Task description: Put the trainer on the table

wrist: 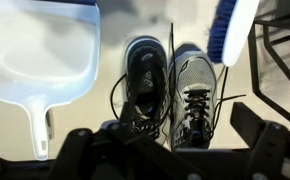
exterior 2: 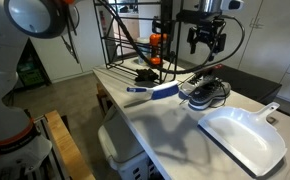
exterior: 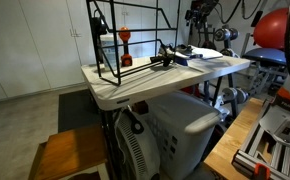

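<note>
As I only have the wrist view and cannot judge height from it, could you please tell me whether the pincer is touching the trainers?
Observer: No. In an exterior view the pincer hangs open in the air above the trainers, clear of them.
Operator: Thank you. Could you also tell me what stands beyond the brush, outside my frame?
Observer: A tall black wire rack stands at that end of the table, and a small red goblet-shaped object shows through its bars.
</note>
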`<move>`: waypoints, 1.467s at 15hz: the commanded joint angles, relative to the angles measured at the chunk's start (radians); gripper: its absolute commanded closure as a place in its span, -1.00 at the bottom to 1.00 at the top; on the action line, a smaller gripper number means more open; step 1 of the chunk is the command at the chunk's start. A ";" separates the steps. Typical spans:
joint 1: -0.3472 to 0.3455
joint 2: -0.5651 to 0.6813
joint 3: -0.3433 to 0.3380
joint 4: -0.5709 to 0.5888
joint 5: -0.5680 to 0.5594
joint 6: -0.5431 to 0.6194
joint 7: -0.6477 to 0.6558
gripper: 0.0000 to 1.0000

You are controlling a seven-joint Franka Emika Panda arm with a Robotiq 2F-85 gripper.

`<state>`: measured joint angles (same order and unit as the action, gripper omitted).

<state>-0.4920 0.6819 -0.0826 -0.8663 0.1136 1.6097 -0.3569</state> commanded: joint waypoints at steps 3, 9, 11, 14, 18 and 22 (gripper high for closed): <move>0.074 -0.210 -0.047 -0.320 -0.147 0.056 0.021 -1.00; 0.069 -0.366 -0.031 -0.578 -0.137 0.128 0.028 -1.00; 0.072 -0.417 -0.024 -0.669 -0.117 0.172 0.048 -1.00; 0.094 -0.494 -0.013 -0.811 -0.113 0.245 0.117 -1.00; 0.203 -0.596 -0.047 -1.001 -0.121 0.318 0.244 -1.00; 0.316 -0.672 -0.008 -1.167 -0.150 0.332 0.414 -1.00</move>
<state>-0.2552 0.0980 -0.1044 -1.8779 -0.0132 1.9050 -0.0692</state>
